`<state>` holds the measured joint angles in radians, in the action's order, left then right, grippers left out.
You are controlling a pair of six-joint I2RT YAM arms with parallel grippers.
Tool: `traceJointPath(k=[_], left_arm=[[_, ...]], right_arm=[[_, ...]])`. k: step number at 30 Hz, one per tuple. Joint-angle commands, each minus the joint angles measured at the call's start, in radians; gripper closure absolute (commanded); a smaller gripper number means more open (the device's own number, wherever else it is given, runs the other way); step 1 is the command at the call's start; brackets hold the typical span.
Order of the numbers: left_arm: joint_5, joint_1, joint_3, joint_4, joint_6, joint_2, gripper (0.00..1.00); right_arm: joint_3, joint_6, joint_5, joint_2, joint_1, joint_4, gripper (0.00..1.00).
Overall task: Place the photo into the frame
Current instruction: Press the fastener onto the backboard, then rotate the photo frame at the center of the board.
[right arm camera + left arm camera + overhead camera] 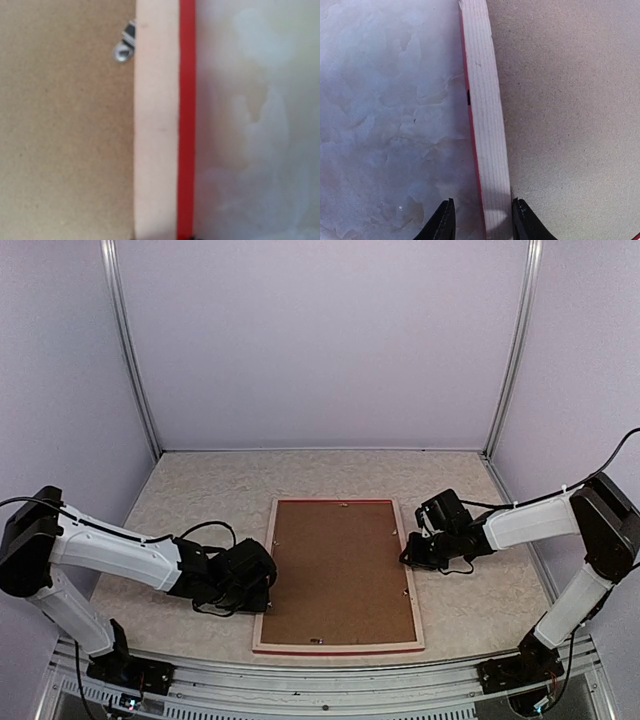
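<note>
Left jaws straddle frame: pale wood, red edge.

High overview; wrist close-ups over frame edges.

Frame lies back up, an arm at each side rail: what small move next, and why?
Probably close the jaws of the left gripper on the left rail of the frame. Its fingers straddle that pale wood rail, but table shows between the outer finger and the wood, so nothing is clamped yet. The right gripper sits at the opposite rail.
</note>
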<state>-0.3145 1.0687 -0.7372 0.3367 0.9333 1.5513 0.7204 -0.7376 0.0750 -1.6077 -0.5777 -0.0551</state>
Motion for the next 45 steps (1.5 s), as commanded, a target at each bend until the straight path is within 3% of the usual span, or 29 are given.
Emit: traceJointPath(k=[1,20,24,34,45], left_arm=[[-0.022,-0.006,-0.018,0.136,-0.032,-0.046,0.59],[0.090,0.002,-0.061,0.011,-0.067,0.059,0.37],[0.105,0.014,-0.055,0.006,-0.053,0.067,0.40],[0.095,0.023,-0.007,0.019,-0.013,0.039,0.62],[0.063,0.022,0.021,0.033,0.015,0.001,0.69]], right_arm=[[0.005,0.019,-0.002,-0.022,0.003,-0.040,0.88],[-0.003,0.014,-0.001,-0.009,0.002,-0.034,0.88],[-0.003,0.014,0.000,-0.013,0.000,-0.033,0.88],[-0.006,0.012,0.000,-0.010,-0.005,-0.031,0.88],[-0.003,0.011,-0.001,-0.007,-0.011,-0.033,0.88]])
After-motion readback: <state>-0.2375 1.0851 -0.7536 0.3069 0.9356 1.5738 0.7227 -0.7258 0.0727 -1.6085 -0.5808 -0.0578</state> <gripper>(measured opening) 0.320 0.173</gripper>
